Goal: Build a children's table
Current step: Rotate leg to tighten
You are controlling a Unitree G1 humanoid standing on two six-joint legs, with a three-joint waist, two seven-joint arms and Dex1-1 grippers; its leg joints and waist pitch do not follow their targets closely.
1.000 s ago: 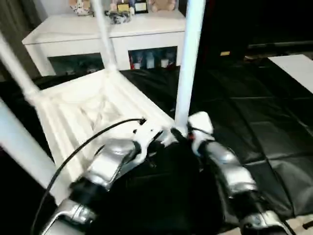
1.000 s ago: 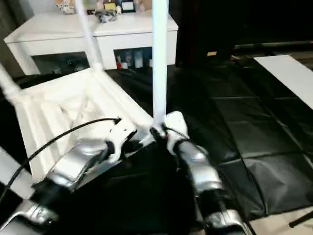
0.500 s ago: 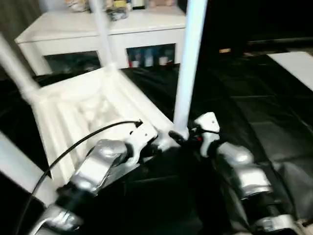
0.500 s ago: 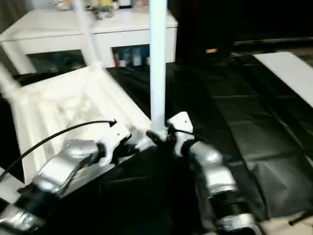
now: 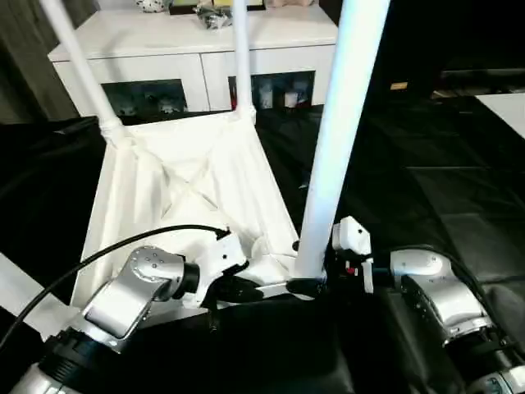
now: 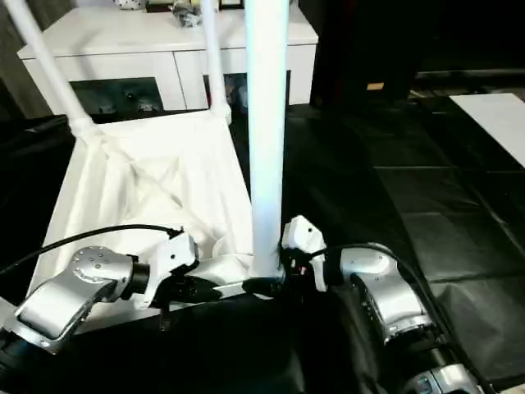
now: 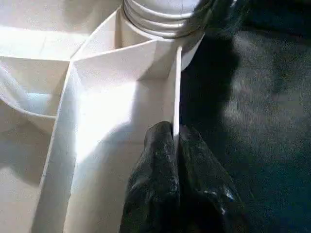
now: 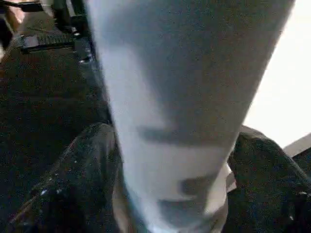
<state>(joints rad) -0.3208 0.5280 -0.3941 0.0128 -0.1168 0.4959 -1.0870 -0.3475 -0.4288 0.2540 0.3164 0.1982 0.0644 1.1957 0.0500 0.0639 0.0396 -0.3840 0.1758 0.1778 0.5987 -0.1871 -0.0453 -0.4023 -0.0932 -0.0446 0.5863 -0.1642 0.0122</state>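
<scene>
The children's table [image 5: 180, 176] lies upside down on the black floor sheet, ribbed underside up, with white legs standing from its corners. The nearest leg [image 5: 336, 139] rises at the near right corner. My right gripper [image 5: 314, 285] is open, a black finger [image 8: 73, 184] on each side of that leg's base. My left gripper [image 5: 246, 289] is shut on the thin rim wall [image 7: 176, 82] of the top, right beside that corner socket. Two far legs [image 5: 78, 61] [image 5: 240, 53] stand at the back, and another leg [image 5: 16, 287] crosses the left edge.
A white cabinet [image 5: 197, 49] with glass doors stands close behind the table, small items on top. Black sheeting [image 5: 426, 164] covers the floor to the right. A white panel [image 5: 509, 103] lies at the far right. A black cable [image 5: 98, 258] arcs over my left forearm.
The camera has shifted, so the whole picture sits differently. My right gripper has turned at the leg's base and stays there. My left gripper keeps its hold on the rim.
</scene>
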